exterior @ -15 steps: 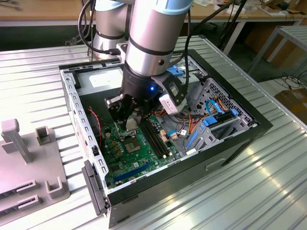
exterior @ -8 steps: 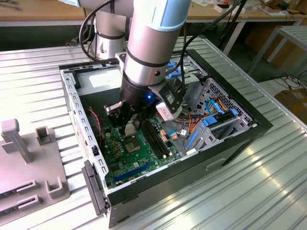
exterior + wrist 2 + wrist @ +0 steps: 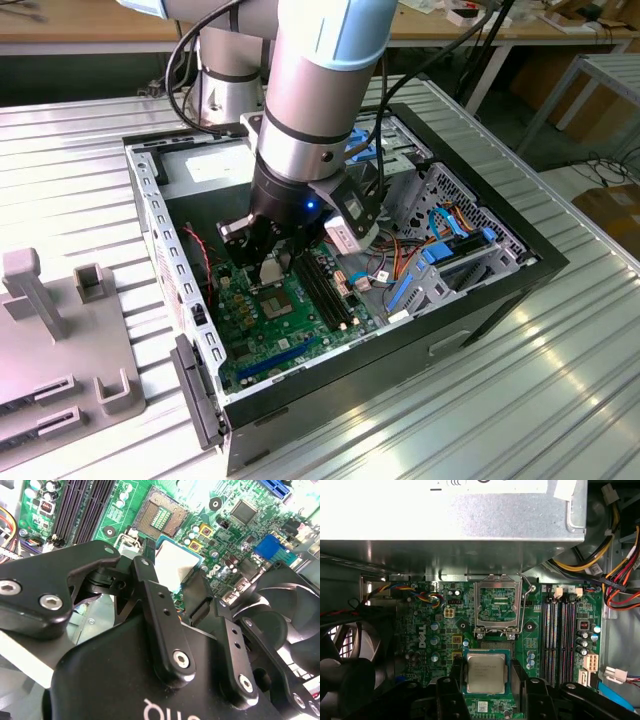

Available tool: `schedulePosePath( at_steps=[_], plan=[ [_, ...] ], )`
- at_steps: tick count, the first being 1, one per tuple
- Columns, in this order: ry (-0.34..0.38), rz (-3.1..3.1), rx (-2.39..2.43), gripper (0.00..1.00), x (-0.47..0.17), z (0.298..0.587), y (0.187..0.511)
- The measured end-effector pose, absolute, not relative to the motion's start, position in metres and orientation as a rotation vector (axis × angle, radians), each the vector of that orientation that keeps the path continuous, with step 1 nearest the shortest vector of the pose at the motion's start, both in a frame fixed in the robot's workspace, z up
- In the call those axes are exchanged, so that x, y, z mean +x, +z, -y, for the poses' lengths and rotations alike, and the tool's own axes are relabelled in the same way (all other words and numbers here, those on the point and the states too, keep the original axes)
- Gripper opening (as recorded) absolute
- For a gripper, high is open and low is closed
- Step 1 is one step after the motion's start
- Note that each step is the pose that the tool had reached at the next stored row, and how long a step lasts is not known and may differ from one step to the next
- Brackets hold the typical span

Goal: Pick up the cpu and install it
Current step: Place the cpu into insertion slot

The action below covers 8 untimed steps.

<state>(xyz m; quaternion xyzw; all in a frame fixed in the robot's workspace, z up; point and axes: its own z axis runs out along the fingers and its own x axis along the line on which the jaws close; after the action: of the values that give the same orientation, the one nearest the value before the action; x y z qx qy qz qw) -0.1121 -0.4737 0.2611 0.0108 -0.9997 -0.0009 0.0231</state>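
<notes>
The cpu [image 3: 485, 673], a small square chip with a silver top, is clamped between my gripper's two black fingers [image 3: 456, 680] in both wrist views. My gripper [image 3: 268, 262] is shut on it inside the open computer case, low over the green motherboard [image 3: 300, 330]. The black socket [image 3: 160, 517] lies open and empty, its metal frame [image 3: 498, 605] folded up. The cpu [image 3: 175, 562] hangs just beside the socket and is apart from it. In the exterior view the open socket is in plain sight below the fingers.
A silver power supply box [image 3: 450, 520] overhangs the board beyond the socket. Black memory slots [image 3: 560, 635] run beside it, a black fan [image 3: 345, 675] sits on the other side. Coloured cables [image 3: 615, 580] and a blue drive bay [image 3: 450, 250] crowd the case. A grey fixture [image 3: 60, 340] stands at the exterior view's left.
</notes>
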Motion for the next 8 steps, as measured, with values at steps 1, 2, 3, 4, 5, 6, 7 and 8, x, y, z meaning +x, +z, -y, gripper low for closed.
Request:
schedulePosePath(
  at_steps=[1,2,3,4,5,6,7,8],
  plan=[
    [-0.003,3.095,0.034,0.47,-0.1121,0.4737,0.2611],
    [-0.003,3.095,0.034,0.47,-0.1121,0.4737,0.2611],
    [-0.003,3.095,0.034,0.47,-0.1121,0.4737,0.2611],
    [-0.003,3.095,0.034,0.47,-0.1121,0.4737,0.2611],
    [-0.003,3.095,0.034,0.47,-0.1121,0.4737,0.2611],
    [-0.002,3.095,0.034,0.47,-0.1121,0.4737,0.2610],
    [-0.002,3.095,0.034,0.47,-0.1121,0.4737,0.2610],
    [-0.002,3.095,0.034,0.47,-0.1121,0.4737,0.2608]
  ],
)
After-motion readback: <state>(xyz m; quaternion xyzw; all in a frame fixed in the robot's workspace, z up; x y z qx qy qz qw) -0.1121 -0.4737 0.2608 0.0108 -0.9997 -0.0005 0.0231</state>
